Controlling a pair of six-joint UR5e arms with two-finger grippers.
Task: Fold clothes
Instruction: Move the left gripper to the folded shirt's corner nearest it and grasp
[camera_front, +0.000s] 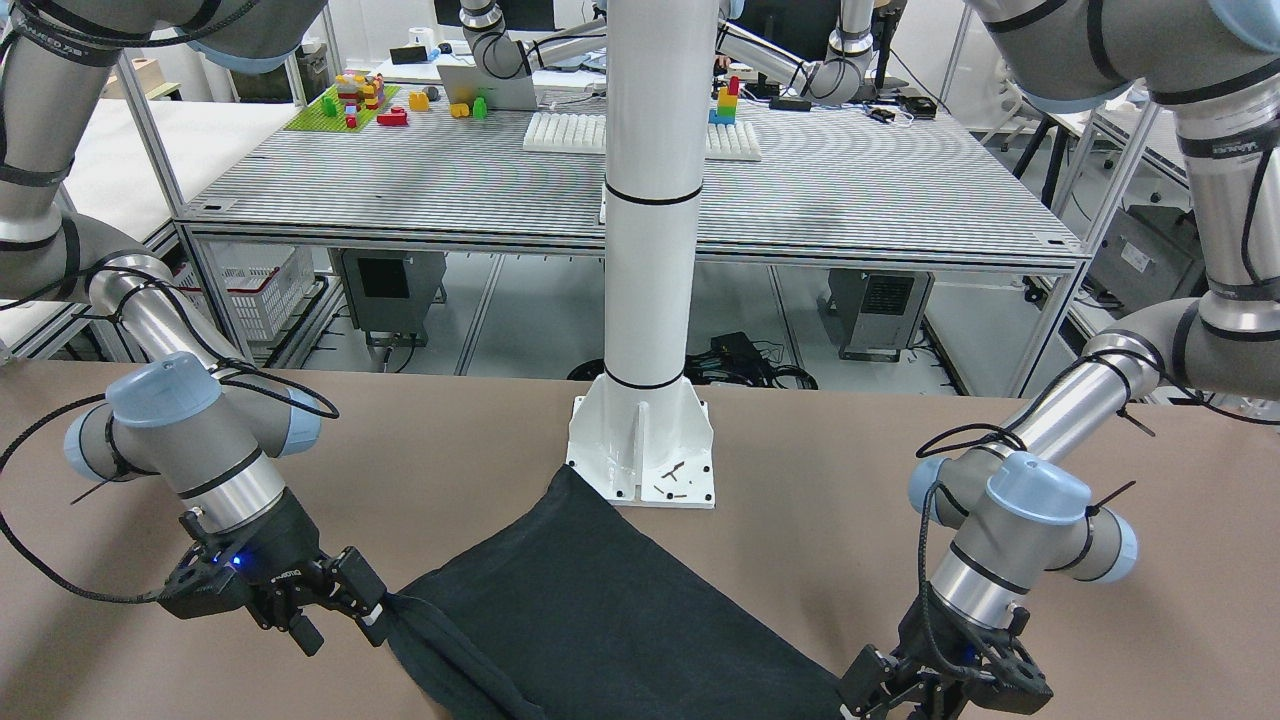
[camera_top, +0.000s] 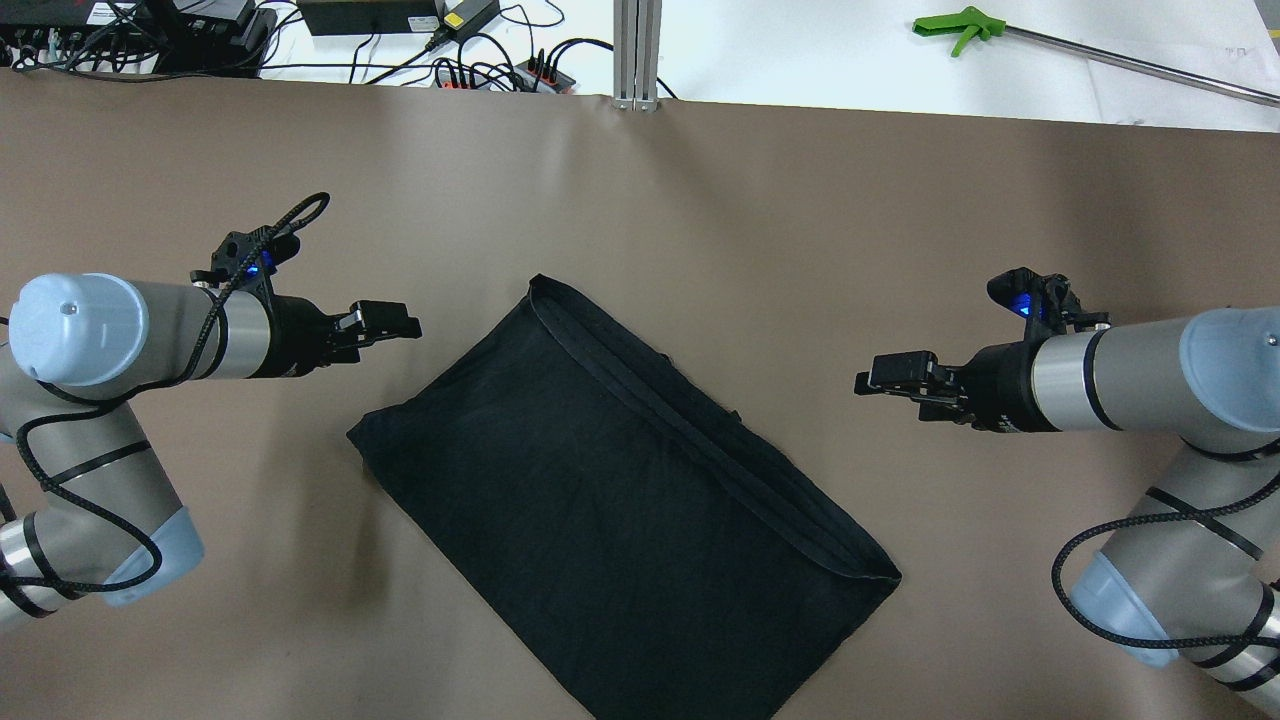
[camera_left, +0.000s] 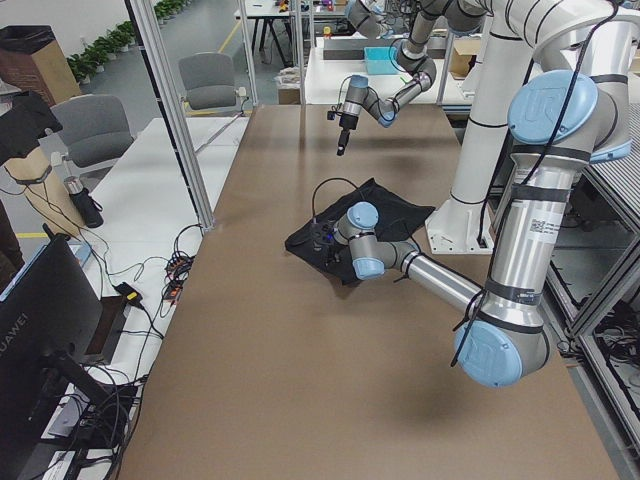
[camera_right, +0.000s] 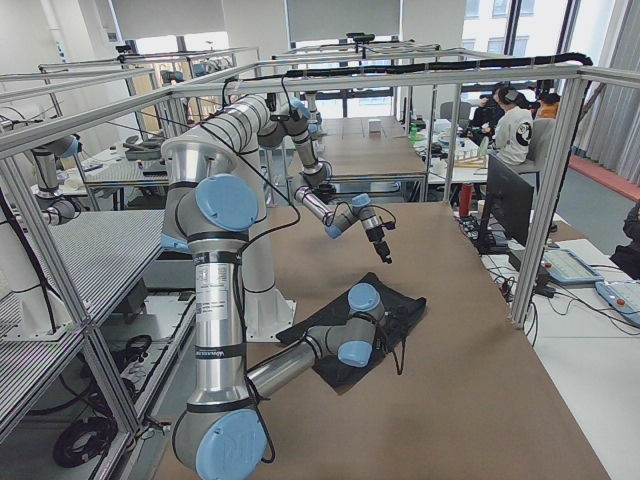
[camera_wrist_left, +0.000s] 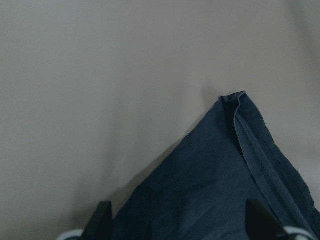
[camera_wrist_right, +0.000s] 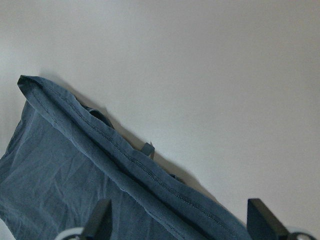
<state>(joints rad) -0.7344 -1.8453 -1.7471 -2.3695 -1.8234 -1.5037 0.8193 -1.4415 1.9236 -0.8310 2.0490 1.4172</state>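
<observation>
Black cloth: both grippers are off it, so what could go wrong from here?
The black cloth lies skewed between the open left gripper and right gripper, so mirrored grasps may fold it crooked. Its stacked hemmed edge invites pinching only the top layer. One corner sits by the pillar base plate and might catch there.

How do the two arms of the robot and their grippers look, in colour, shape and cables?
The left arm and the right arm are silver tubes with pale blue joint caps and black bands. A black braided cable runs loosely along each. The left gripper and right gripper are black, with a small blue light by each.
</observation>
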